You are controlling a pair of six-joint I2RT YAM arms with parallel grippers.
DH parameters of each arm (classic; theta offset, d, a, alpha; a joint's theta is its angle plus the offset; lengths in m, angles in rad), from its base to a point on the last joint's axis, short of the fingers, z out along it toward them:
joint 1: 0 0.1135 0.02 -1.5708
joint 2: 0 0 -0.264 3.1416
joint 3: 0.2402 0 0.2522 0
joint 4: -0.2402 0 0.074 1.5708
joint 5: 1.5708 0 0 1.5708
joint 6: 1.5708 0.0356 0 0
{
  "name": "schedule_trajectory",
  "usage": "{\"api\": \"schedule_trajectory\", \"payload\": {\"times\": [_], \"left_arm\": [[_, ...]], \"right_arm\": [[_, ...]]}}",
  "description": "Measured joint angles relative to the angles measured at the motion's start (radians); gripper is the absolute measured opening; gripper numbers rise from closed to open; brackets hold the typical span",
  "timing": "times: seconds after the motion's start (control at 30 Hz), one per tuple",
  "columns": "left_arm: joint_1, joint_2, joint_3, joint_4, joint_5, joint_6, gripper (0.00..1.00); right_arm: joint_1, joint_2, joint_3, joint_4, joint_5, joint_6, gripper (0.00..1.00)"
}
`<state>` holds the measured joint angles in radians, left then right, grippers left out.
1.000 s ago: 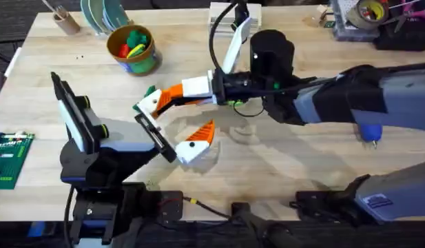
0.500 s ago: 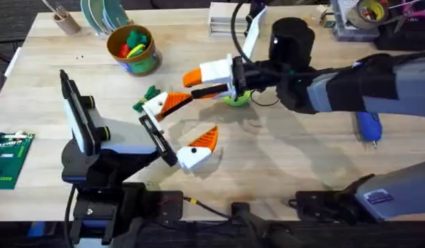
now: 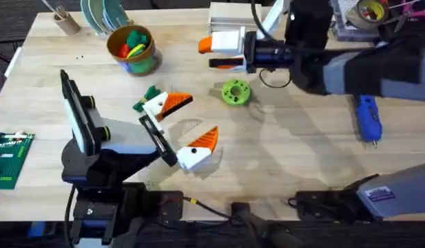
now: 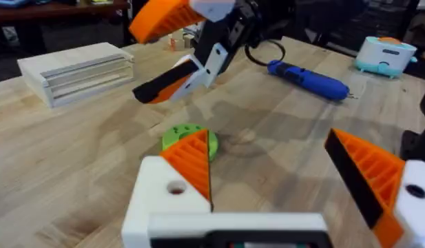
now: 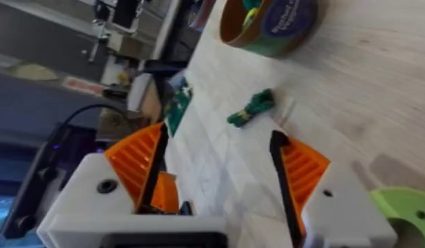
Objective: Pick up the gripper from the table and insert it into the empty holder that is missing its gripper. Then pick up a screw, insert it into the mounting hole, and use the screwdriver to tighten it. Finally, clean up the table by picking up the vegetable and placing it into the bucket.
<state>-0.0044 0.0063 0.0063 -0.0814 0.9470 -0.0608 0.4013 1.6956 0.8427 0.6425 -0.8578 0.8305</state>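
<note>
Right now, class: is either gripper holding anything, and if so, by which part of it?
Nothing is held. The left gripper and the right gripper both stand open, with nothing between their orange pads.

No readable text; writing on bucket (image 5: 277,24) band blurred, illegible.

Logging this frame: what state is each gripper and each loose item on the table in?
left gripper: open, nothing between its fingers.
right gripper: open, raised above the table.
screwdriver: lying flat on the table, untouched.
vegetable: lying on the table, not in the bucket.
bucket: upright, with coloured toys inside.
green disc: lying flat on the table.
</note>
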Motion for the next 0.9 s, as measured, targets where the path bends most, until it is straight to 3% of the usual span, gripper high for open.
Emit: {"api": "schedule_trajectory", "payload": {"times": [0.2,0.43,0.57,0.9], "left_arm": [[0.000,0.000,0.000,0.000,0.000,0.000,0.993],[0.000,0.000,0.000,0.000,0.000,0.000,0.993],[0.000,0.000,0.000,0.000,0.000,0.000,0.993],[0.000,0.000,0.000,0.000,0.000,0.000,0.993]], "right_arm": [[-0.009,-0.114,0.131,-0.554,0.184,-0.306,0.928],[0.000,-0.255,0.201,-0.898,0.460,-0.589,0.929],[0.038,-0.248,0.203,-1.016,0.577,-0.651,0.931],[0.131,-0.190,0.203,-1.076,0.740,-0.711,0.931]]}}
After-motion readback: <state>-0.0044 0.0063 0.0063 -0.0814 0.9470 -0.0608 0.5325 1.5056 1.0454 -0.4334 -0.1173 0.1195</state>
